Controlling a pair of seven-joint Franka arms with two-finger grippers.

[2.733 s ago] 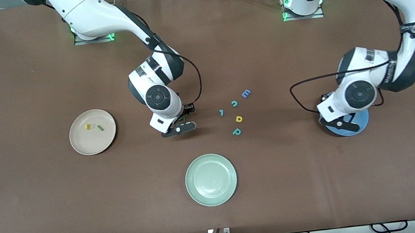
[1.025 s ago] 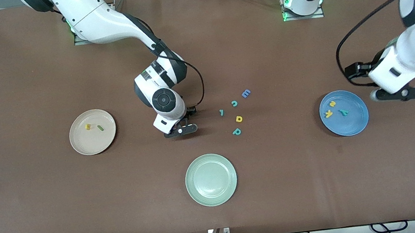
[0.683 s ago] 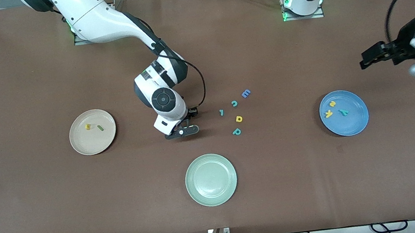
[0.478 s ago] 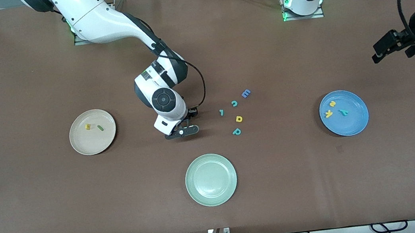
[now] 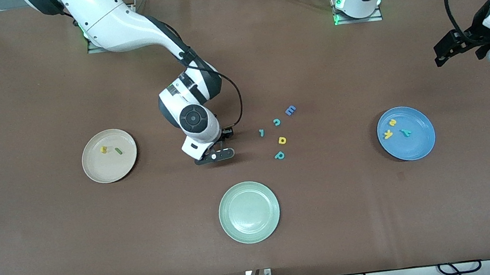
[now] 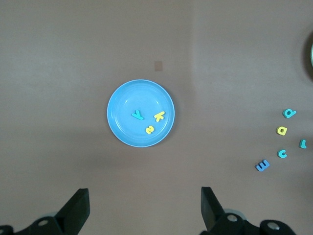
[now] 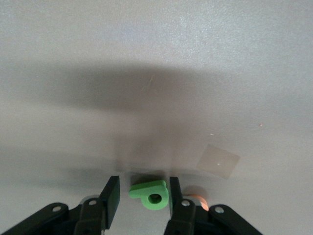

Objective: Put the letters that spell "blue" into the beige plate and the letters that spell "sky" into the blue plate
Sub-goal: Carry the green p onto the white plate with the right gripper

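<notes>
We see the right arm reaching down from its base to the middle of the table, elbow bent and wrist turned downward, so that the right gripper [image 5: 214,155] sits low at the tabletop between the beige plate [image 5: 94,169] and the cluster of loose letters. In the right wrist view its two fingers [image 7: 110,195] stand on either side of the green "b" [image 7: 150,193] with a narrow gap at each side, so we read them as partly spread around it rather than pinching it; the letter lies flat, its stem running across from one finger toward the other. A sliver of orange [image 7: 197,192] shows just beside one finger, too hidden for us to name. The left arm waits, raised over the left arm's end of the table, its left gripper [image 6: 145,208] spread wide and empty. Under its wrist camera the blue plate [image 5: 422,142] holds the yellow "s" [image 5: 392,122], the yellow "k" [image 5: 388,134] and the teal "y" [image 5: 406,132], all flat and close together. The beige plate holds the yellow "u" [image 5: 103,149] and the green "l" [image 5: 118,151], whose long axis lies at a slant. A pale green plate [image 5: 249,211] lies nearest the front camera.
</notes>
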